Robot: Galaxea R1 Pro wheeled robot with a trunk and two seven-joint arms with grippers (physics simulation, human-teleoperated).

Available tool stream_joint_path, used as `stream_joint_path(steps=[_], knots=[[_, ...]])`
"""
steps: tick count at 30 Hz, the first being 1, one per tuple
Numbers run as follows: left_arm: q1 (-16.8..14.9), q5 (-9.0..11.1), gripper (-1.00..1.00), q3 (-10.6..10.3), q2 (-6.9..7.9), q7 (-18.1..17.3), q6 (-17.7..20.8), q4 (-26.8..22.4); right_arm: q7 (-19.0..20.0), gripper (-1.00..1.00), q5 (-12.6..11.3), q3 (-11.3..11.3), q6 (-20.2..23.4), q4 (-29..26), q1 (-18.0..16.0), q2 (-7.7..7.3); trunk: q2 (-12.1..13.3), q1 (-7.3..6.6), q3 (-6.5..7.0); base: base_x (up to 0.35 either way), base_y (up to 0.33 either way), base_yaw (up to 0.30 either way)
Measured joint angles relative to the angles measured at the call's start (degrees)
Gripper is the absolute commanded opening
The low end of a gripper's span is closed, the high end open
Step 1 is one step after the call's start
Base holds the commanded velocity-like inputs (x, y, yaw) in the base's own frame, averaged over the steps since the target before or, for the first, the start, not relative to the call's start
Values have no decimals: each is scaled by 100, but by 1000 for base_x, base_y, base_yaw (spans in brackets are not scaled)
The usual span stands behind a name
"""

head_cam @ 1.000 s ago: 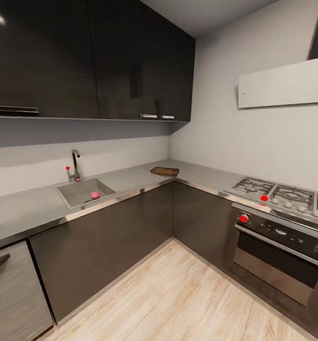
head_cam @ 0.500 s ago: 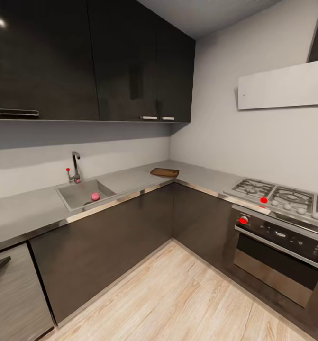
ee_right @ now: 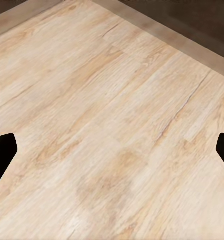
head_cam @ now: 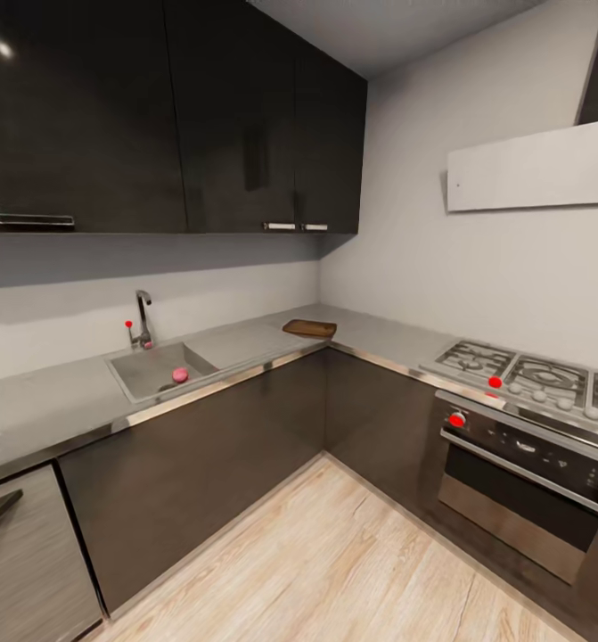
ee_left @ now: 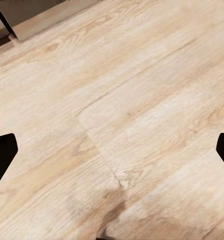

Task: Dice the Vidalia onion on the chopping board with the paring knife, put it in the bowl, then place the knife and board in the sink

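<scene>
Your view has tilted slightly; the Vidalia onion [head_cam: 180, 375] sits unmoved in the sink [head_cam: 147, 367]; both grippers' fingers [ee_left: 3, 155] [ee_right: 3, 152] are spread wide

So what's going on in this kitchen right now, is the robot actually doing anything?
Nothing is being handled yet. The robot is looking across the kitchen from a distance. The Vidalia onion sits in the sink, and the chopping board lies on the countertop near the corner. The left gripper and right gripper hang open over the wooden floor, holding nothing.
</scene>
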Motion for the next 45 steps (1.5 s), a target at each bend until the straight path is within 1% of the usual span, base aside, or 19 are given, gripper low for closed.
stream_joint_path(steps=[45], knots=[[0, -8, 100, 0, 0, 0, -8, 0, 1, 100, 4, 8, 0, 3, 0, 1, 1806, -989, 809, 0, 0, 0]])
